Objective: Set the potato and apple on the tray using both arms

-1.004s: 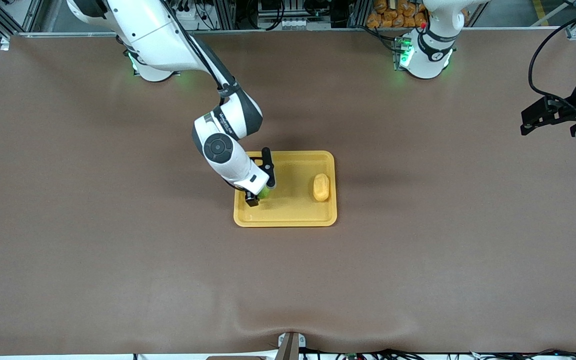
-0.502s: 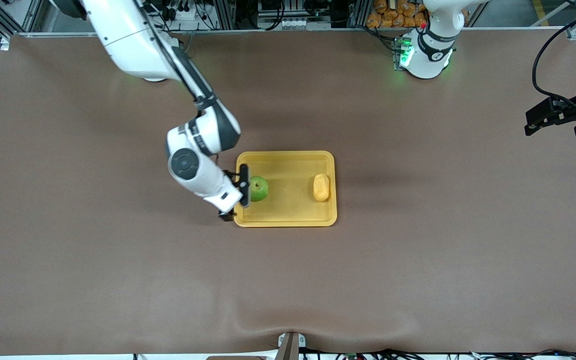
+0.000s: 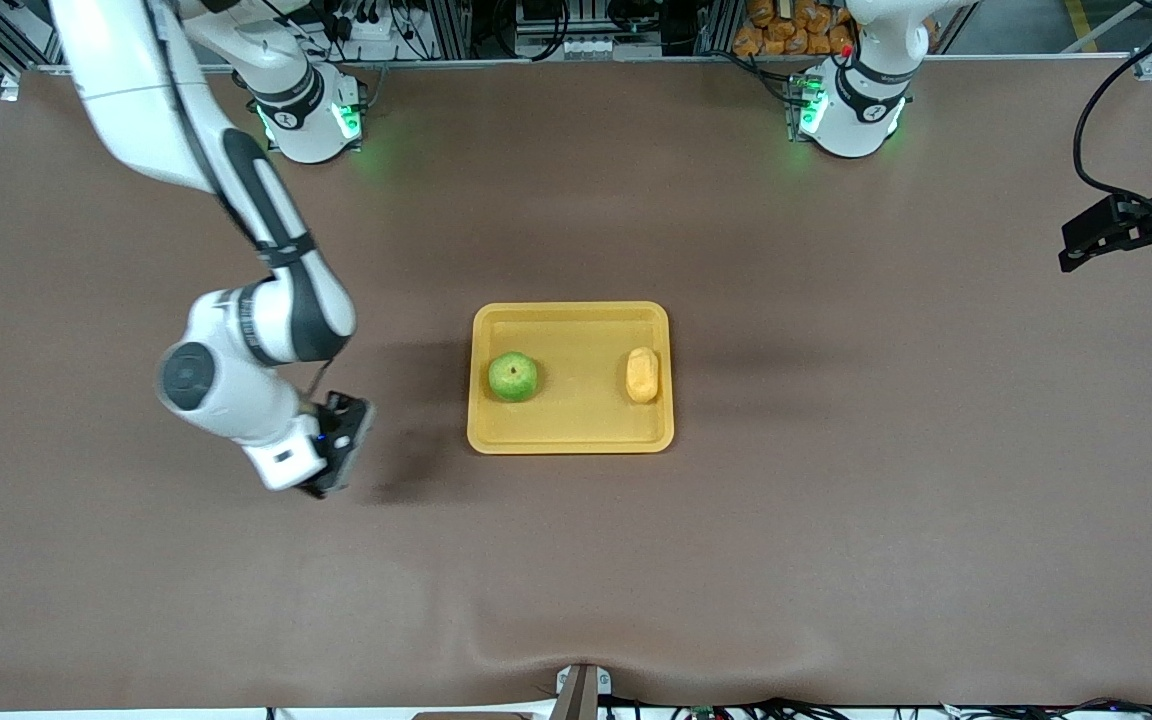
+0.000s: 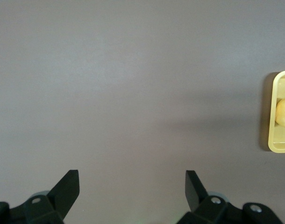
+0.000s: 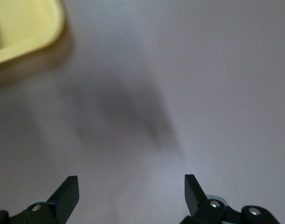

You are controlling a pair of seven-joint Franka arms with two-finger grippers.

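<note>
Apple [image 3: 513, 377] and potato [image 3: 642, 375] both lie inside the tray [image 3: 572, 435], apart from each other, neither touched by a claw. The right gripper [image 3: 341, 452] hangs over bare tabletop just off the tray, toward the right arm's end of the table, its two black fingers [image 5: 67, 193] spread wide with nothing between them; its wrist camera catches only a corner of the yellow tray and a sliver of green. The left gripper [image 3: 1096, 235] is up over the table's edge at the left arm's end, well away from the tray, fingers [image 4: 70, 189] likewise wide apart and empty. In the tray the apple sits toward the right arm's end and the potato toward the left arm's end, close to the rim. The tray rests on the brown table [image 3: 836, 500], about midway between the two arm bases [image 3: 301, 120].
</note>
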